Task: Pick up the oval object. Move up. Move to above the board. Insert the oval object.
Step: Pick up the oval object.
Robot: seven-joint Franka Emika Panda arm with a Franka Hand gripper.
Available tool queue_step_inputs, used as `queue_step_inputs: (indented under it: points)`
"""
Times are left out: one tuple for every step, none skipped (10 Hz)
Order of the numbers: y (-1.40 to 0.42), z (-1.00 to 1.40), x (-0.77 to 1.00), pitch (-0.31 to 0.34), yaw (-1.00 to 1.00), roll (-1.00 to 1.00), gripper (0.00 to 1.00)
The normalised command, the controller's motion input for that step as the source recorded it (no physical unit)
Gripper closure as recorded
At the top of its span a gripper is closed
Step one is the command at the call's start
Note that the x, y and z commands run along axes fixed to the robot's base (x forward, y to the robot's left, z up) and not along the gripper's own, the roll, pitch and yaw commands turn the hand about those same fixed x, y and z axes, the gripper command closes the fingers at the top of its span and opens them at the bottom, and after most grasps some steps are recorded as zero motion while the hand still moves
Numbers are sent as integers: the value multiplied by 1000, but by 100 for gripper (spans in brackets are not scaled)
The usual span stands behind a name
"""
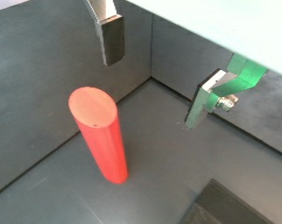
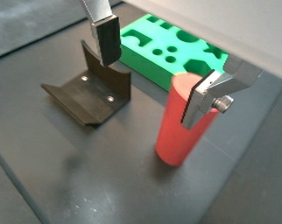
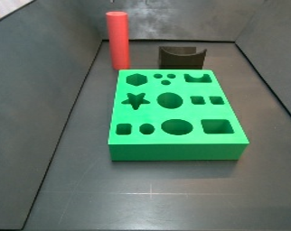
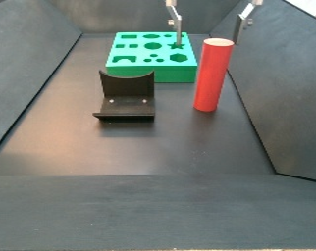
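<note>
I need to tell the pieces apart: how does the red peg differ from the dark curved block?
The oval object is red, tall and upright; the dark curved block is black, short and hollowed. The oval object stands below the open gripper; the block lies beside it. Both rest on the floor, outside the board.

floor (image 4: 134,147): dark | on it: board (image 4: 153,51); oval object (image 4: 213,75) upright; fixture (image 4: 126,95) | pincer (image 4: 209,26) above, open

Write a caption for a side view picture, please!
Open claw hovers above the upright red peg, between green board and wall.
</note>
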Motion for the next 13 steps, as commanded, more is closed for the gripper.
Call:
queue_step_inputs:
  points:
    - [17, -154, -409, -131, -206, 0, 0]
    - [31, -177, -300, -93, -123, 20, 0]
    - [3, -151, -274, -134, -111, 0, 0]
    - [0, -151, -109, -143, 0, 0, 0]
    - [-14, -180, -54, -164, 0, -1, 0]
    - [-14, -186, -80, -170, 0, -1, 0]
    - [0, -223, -134, -176, 0, 0, 0]
    - [0, -226, -154, -151, 0, 0, 0]
    - [-71, -137, -77, -129, 0, 0, 0]
    - [-157, -66, 0, -123, 0, 0, 0]
    - [-180, -69, 0, -136, 0, 0, 0]
    - [-200, -43, 0, -160, 0, -13, 0]
    - [-157, -43, 0, -177, 0, -29, 0]
